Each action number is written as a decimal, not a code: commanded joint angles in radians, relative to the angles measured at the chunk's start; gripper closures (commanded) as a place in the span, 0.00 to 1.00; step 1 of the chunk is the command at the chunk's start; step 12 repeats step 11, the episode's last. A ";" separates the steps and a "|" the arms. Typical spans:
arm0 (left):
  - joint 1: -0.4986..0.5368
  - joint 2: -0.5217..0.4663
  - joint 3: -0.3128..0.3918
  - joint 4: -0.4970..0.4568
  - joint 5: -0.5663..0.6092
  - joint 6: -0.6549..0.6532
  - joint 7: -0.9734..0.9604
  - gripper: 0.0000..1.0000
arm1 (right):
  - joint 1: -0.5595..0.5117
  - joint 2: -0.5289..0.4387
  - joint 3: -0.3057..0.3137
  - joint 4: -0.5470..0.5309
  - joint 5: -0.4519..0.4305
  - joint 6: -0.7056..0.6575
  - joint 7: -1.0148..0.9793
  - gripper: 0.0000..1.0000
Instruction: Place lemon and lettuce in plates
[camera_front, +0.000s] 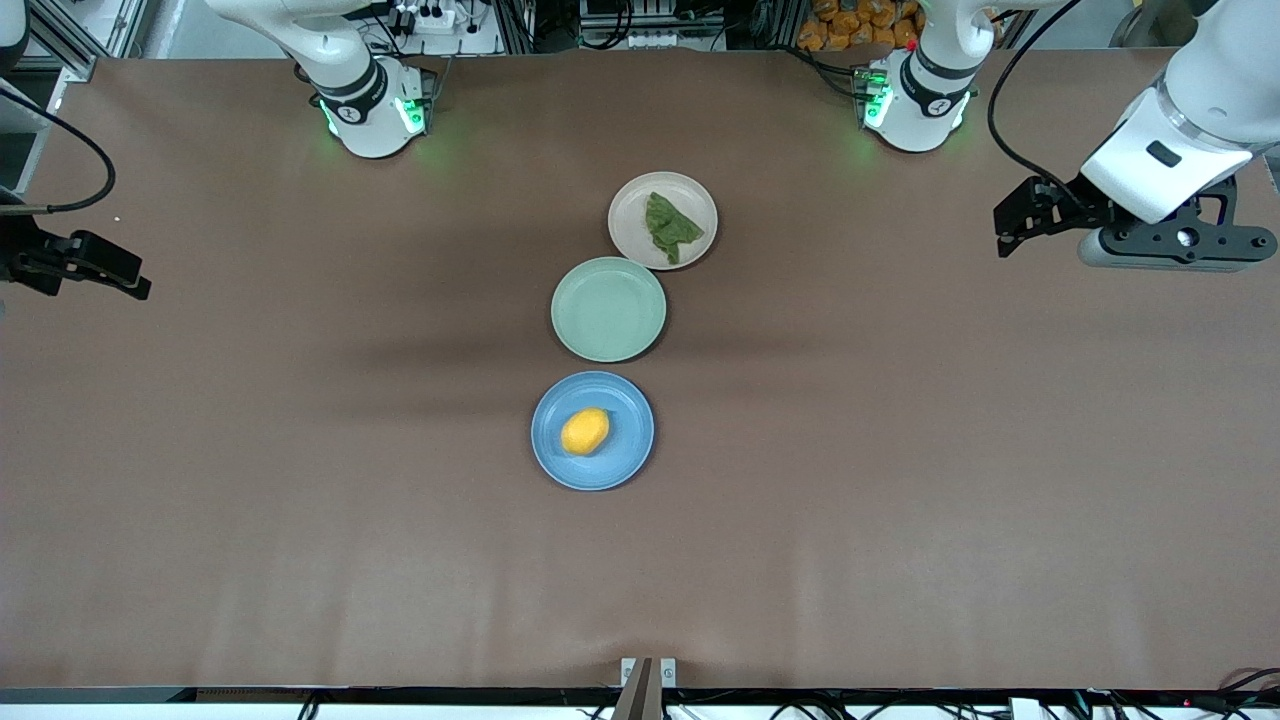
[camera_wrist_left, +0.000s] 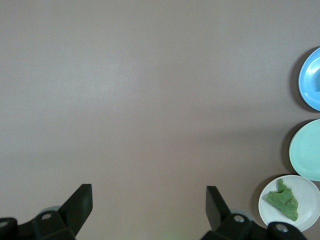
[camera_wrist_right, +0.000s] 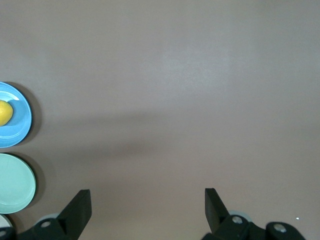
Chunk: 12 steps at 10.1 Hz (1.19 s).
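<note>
The lemon lies in the blue plate, a little toward the right arm's end of the plate's middle. This plate is the one nearest the front camera. The lettuce lies in the beige plate, the one farthest from the front camera. Between the two sits a pale green plate with nothing in it; its rim touches or slightly overlaps the beige plate's rim, and a narrow strip of table separates it from the blue plate. The three plates form a line down the middle of the table.

The left gripper hangs over bare table at the left arm's end, well apart from the plates. Its fingers are spread wide and hold nothing.

The right gripper hangs over bare table at the right arm's end, also well apart from the plates. Its fingers are spread wide too, with nothing between them.

In the left wrist view the lettuce, the green plate and part of the blue plate show at the edge; in the right wrist view the lemon shows at the edge in its blue plate
</note>
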 joint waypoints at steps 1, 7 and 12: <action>0.006 0.007 -0.004 0.035 0.008 -0.038 0.017 0.00 | -0.006 -0.010 0.005 -0.012 -0.007 0.005 -0.003 0.00; 0.004 0.000 0.008 0.038 0.008 -0.036 -0.032 0.00 | -0.006 -0.016 0.005 -0.026 -0.007 0.009 -0.005 0.00; 0.004 0.001 0.011 0.050 0.014 -0.035 -0.020 0.00 | -0.006 -0.025 0.005 -0.046 -0.008 0.011 -0.005 0.00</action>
